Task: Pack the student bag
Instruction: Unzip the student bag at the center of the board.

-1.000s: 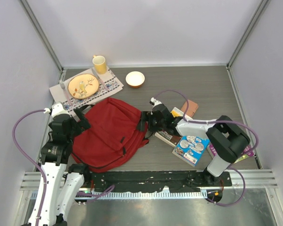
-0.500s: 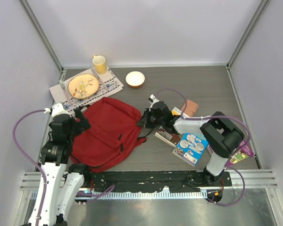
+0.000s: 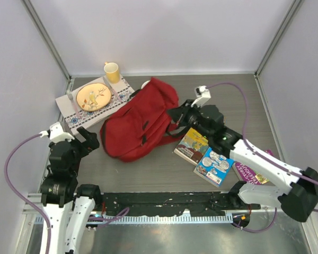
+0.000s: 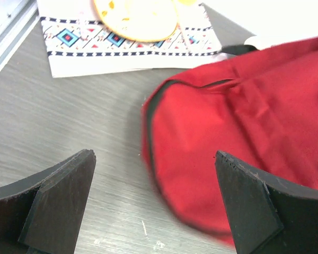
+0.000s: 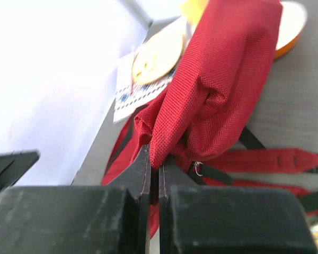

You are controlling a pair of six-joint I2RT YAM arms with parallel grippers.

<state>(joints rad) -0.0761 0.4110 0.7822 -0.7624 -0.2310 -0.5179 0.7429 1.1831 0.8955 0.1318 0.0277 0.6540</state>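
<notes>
Student bag [image 3: 143, 119]: it lies left of the table's middle, its near end slumped on the tabletop [image 3: 238, 100] and its far right part bunched up and raised. Nearest the bases, the left gripper [image 3: 87, 140] sits just off the bag's near left edge with its jaws spread wide and nothing between them. In the left wrist view [image 4: 153, 159] the bag's rounded, black-piped edge [image 4: 228, 132] lies ahead of the two fingers, apart from both.

Three books lie to the right at about the same depth: a brown-and-yellow book [image 3: 191, 145], a blue book [image 3: 214, 165] and a purple book [image 3: 249, 174] partly under the right arm. Bare grey tabletop shows between the bag's near edge and the rail, and again behind the books out to the right wall.

Further in, the right gripper [image 3: 180, 114] is clamped on a fold of the red fabric at the bag's right side. Its wrist view [image 5: 155, 159] shows the fingers pressed together with the cloth [image 5: 212, 90] pinched at their tips, and the straps [image 5: 265, 159] trailing below.

Beyond the bag's left side lie a patterned placemat [image 3: 74, 114] and a plate [image 3: 93, 96], the bag's far left edge close to the mat's corner. A yellow mug [image 3: 112, 71] stands near the back wall. A bowl [image 5: 291, 26] peeks out behind the raised fabric.
</notes>
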